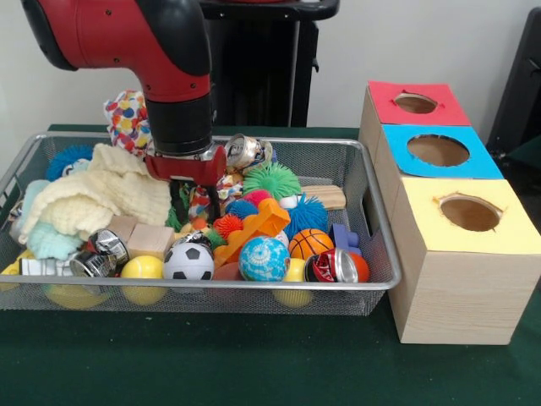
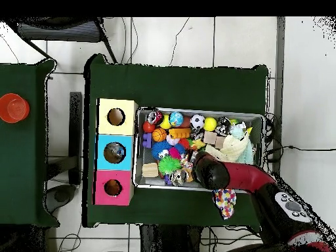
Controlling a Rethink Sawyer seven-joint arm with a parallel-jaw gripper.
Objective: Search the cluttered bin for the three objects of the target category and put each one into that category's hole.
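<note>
Green cloth covers the table [image 1: 254, 372] in front, and on it sits the wire-mesh bin [image 1: 372, 279], crammed with balls, cans, wooden blocks and cloths. Three boxes with holes stand just beside it: yellow [image 1: 469, 213], blue [image 1: 438, 150] and red [image 1: 415, 103]. Which category is wanted cannot be told. The small balls along the bin's front, like the soccer ball [image 1: 188, 262], look light and round, likely to roll away; a grip across the middle would suit. Spiky balls [image 1: 272, 179] look soft and squashy. The arm [image 1: 161, 59] comes down vertically into the bin's middle, its gripper [image 1: 196, 199] low among the clutter; its fingers are parted, but whether they hold anything cannot be told.
</note>
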